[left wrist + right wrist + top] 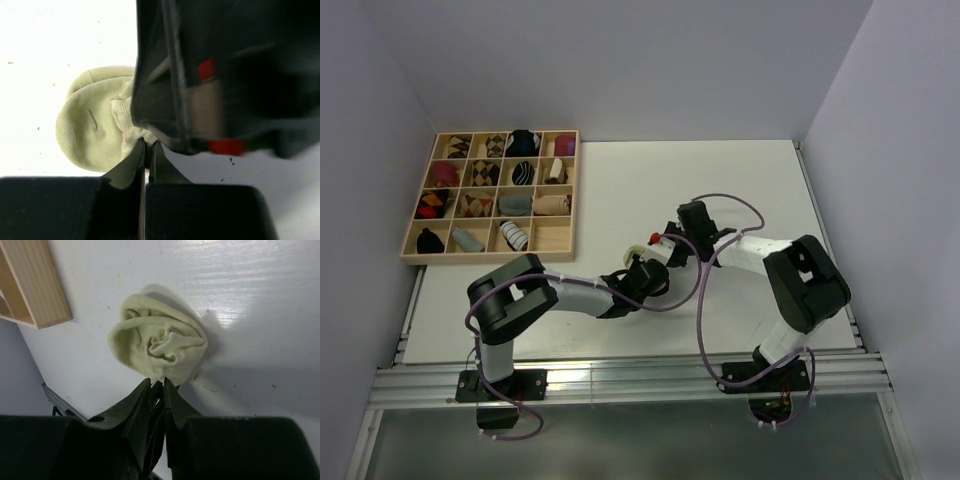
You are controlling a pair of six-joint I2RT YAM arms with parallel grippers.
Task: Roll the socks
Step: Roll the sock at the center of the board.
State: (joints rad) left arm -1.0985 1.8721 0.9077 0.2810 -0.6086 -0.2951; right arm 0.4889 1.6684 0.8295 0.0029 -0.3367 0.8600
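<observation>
The pale yellow-green sock (157, 342) is bunched into a round roll on the white table. It shows small in the top view (636, 251) and large in the left wrist view (92, 130). My left gripper (148, 143) is shut on a fold at the roll's edge, seen in the top view (645, 266). My right gripper (159, 383) is opening at the roll's near edge, seen in the top view (668, 247). The two grippers meet at the sock, and the right gripper's body (225, 75) fills much of the left wrist view. The striped white sock is in the tray.
A wooden compartment tray (560, 243) holding several rolled socks stands at the back left; its corner shows in the right wrist view (35, 285). The white table (740, 180) ends at side walls and a metal rail (620, 380) at the front.
</observation>
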